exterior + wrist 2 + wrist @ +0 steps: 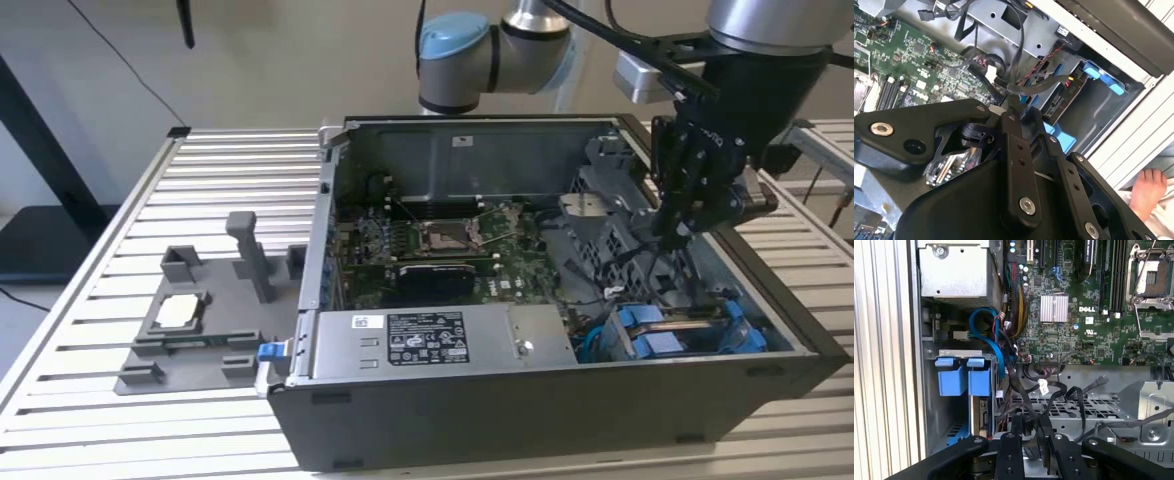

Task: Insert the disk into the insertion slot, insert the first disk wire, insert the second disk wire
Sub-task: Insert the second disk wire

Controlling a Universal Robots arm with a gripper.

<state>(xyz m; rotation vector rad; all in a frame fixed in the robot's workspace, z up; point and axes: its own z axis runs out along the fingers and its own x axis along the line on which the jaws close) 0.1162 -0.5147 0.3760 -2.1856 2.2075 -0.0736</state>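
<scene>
Find the gripper (663,235) at about the height of the computer case's rim at the exterior view's right, hanging over the grey metalwork; in both wrist views read its fingers (1013,145) as part open around a black wire (1026,424), not yet closed on it. Look for the disk (674,335) below the gripper and toward the case's near corner, sunk in the insertion slot (954,354) with blue carrier tabs up, apart from the fingertips. Judge, from the second wrist view, the disk's connector side as lying near the black wire, off to one side rather than straight ahead. Cannot make out the disk's long axis, hidden mostly by the cage; cannot tell the plug's face or the disk's socket among the tangled cables (1004,355) either
</scene>
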